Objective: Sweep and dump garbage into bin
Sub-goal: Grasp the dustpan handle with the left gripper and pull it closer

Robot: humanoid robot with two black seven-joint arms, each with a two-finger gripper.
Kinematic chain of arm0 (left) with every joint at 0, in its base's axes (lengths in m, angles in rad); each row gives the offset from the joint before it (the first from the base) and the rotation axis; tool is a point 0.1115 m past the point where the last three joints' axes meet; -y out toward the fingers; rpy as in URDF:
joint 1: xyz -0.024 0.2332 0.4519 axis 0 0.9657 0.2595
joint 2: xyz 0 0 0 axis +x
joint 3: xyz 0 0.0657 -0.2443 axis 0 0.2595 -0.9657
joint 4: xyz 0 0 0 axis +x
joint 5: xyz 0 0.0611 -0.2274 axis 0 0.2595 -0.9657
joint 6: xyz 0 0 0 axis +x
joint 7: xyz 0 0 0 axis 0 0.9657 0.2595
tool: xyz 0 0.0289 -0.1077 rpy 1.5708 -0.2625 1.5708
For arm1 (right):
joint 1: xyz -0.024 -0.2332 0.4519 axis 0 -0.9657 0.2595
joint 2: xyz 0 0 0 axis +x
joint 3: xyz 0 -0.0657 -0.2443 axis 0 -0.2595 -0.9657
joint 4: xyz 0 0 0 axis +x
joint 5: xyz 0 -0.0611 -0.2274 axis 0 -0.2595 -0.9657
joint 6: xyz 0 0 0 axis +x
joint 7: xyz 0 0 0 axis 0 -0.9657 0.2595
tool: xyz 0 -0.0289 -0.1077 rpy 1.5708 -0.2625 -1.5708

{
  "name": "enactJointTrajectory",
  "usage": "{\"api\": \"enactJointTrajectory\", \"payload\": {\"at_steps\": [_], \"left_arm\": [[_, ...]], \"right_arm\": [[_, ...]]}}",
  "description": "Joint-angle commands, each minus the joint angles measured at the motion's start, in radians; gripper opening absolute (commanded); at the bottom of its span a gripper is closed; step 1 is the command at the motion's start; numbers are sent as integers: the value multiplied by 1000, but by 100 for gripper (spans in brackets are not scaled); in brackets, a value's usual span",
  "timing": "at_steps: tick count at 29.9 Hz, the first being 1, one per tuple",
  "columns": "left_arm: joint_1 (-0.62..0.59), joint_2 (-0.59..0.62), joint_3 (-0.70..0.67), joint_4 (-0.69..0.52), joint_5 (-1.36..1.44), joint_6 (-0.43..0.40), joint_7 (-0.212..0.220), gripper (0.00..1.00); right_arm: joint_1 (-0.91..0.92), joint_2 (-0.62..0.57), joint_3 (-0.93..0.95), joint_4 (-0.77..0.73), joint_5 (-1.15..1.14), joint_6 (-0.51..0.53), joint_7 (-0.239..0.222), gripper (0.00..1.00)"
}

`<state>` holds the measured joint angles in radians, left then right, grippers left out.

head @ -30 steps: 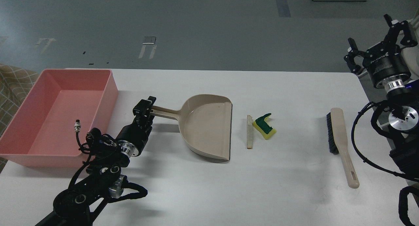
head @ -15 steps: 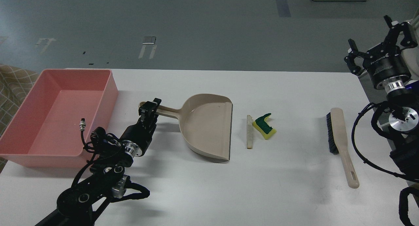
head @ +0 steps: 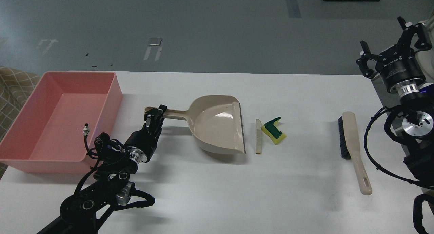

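Table: white surface carrying every item described below.
Bin: shallow salmon-pink tub at the 9 o'clock side of the table, open side up.
Dustpan: beige, near the table's centre; handle points toward 9 o'clock, open mouth faces 3 o'clock, pan tilted with its dark front lip toward the scraps.
Left gripper: at the far end of the black arm entering from 7 o'clock; its fingers are clamped onto the dustpan handle close to the handle's end.
Garbage, off-white strip: flat wedge lying lengthwise along the 12–6 o'clock line, just at 3 o'clock of the dustpan's lip, slightly apart from it.
Garbage, sponge piece: yellow with a torn dark-green top layer, just at 3 o'clock of the strip, touching or nearly touching its upper end.
Brush: beige handle, black bristles along its 9 o'clock edge; it lies flat well toward 3 o'clock of the scraps, untouched.
Right gripper: raised beyond the table's 2 o'clock corner, fingers spread wide, grasping nothing.
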<state>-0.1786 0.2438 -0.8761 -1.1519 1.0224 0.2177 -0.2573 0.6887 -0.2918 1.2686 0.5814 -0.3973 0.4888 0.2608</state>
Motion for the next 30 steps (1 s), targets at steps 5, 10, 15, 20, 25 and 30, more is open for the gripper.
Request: {"api": "enactJointTrajectory", "payload": {"at_steps": [5, 10, 15, 20, 25, 30], "left_arm": [[-7, 0, -1, -8, 8, 6, -22, 20], [-16, 11, 0, -29, 16, 5, -30, 19], [-7, 37, 18, -55, 45, 3, -91, 18], [-12, 95, 117, -80, 105, 11, -103, 18], [-15, 97, 124, -81, 140, 15, -97, 18], [-13, 89, 123, -84, 140, 17, -91, 18]], "right_arm": [[-3, -1, 0, 1, 0, 0, 2, 100], [-9, -9, 0, 3, 0, 0, 0, 100], [-11, -26, -6, 8, -6, 0, 0, 100], [-12, -50, -11, 15, -12, 0, 2, 100], [-40, -110, -23, 76, -20, 0, 0, 100], [-52, -191, -21, 117, -75, 0, 0, 100]]}}
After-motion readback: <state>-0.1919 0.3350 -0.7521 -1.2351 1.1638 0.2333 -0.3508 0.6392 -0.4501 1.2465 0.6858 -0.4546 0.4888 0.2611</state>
